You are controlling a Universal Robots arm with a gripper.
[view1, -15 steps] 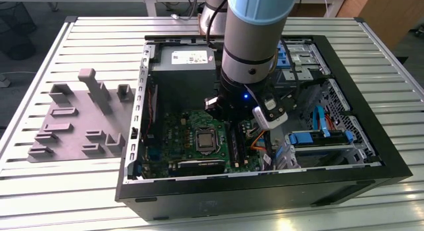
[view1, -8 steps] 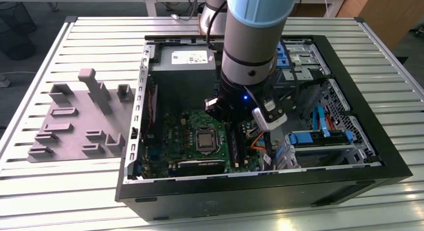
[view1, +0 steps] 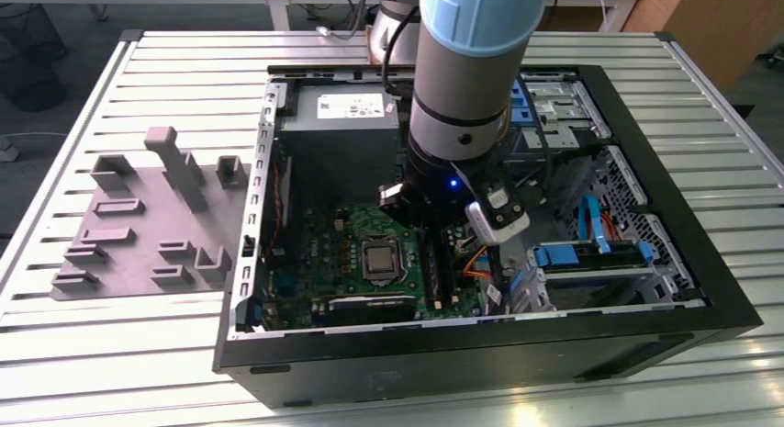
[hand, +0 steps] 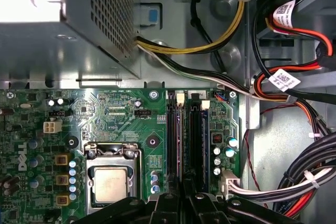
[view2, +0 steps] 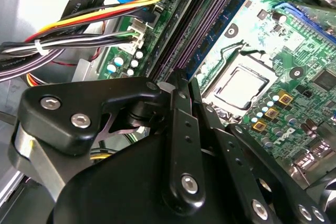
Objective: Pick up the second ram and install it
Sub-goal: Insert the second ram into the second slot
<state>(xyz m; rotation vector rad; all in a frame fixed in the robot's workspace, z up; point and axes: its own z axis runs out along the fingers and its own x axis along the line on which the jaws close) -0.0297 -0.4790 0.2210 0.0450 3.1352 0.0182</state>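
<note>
— Where is the second ram?

— I cannot tell it apart from the parts around it. The closest I can place it is the row of long black memory slots (hand: 185,140) (view2: 199,30) on the motherboard (hand: 115,114), and no stick stands clear of them in either wrist view.

— And the gripper?

— The gripper (hand: 184,184) (view2: 177,80) hangs right over one end of those slots. Its black fingers (view2: 184,129) are drawn together, with the tips almost meeting. Whether a thin board is pinched between them, I cannot tell.

— What lies next to the slots?

— On one side is the processor socket (hand: 110,184) (view2: 244,85) with its metal lid, just beside the slots. On the other side is a small white connector (hand: 227,179), and bundled cables (hand: 294,182) (view2: 79,30) in black, red, orange and yellow run past it. The grey power supply box (hand: 63,40) (view1: 337,124) sits beyond the far end of the slots.

— And further out?

— In the exterior view the arm (view1: 472,69) reaches straight down at the centre of the frame into the open black computer case (view1: 490,353). Blue drive brackets (view1: 588,252) lie at the exterior view's right, inside the case. Outside it, at the exterior view's left, a grey holder plate (view1: 135,225) with upright blocks rests on the slatted metal table (view1: 184,50), well apart from the arm.
</note>
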